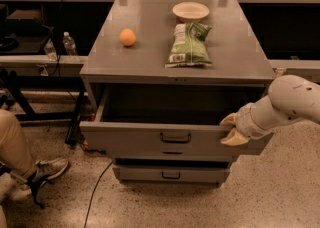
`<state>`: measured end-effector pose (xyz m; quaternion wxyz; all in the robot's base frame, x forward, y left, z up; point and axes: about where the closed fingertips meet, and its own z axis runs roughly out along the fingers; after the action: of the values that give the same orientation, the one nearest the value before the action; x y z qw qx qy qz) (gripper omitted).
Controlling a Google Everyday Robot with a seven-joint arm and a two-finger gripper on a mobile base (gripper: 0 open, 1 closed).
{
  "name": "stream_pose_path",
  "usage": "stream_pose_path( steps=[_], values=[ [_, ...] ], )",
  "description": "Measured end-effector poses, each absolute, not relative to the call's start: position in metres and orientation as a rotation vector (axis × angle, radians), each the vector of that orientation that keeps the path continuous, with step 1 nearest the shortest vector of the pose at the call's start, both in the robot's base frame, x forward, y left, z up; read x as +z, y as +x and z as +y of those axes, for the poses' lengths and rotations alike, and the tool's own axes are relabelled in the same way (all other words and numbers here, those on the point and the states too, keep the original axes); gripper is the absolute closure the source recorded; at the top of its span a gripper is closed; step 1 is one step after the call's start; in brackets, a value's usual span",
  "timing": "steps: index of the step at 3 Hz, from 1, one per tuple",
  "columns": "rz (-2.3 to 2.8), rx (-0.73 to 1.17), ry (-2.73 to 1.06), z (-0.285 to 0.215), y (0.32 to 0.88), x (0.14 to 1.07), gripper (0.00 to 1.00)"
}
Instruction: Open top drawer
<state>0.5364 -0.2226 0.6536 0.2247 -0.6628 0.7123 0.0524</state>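
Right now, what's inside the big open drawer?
Only dark grey walls show inside the top drawer. Its front panel hides the floor near the front. The gripper sits at the front's right end.

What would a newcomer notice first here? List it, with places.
The top drawer stands wide open, its deep interior in shadow. The white arm's claw sits at the right end of the drawer's front edge. On the cabinet top lie a green snack bag, an orange to its left and a pale bowl behind it.
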Motion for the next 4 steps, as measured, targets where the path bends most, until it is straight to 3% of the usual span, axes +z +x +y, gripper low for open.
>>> stream_pose_path(
  steps=[4],
  values=[
    [2.036, 0.189, -1.759, -0.216, 0.475, 0.651, 1.0]
  ],
)
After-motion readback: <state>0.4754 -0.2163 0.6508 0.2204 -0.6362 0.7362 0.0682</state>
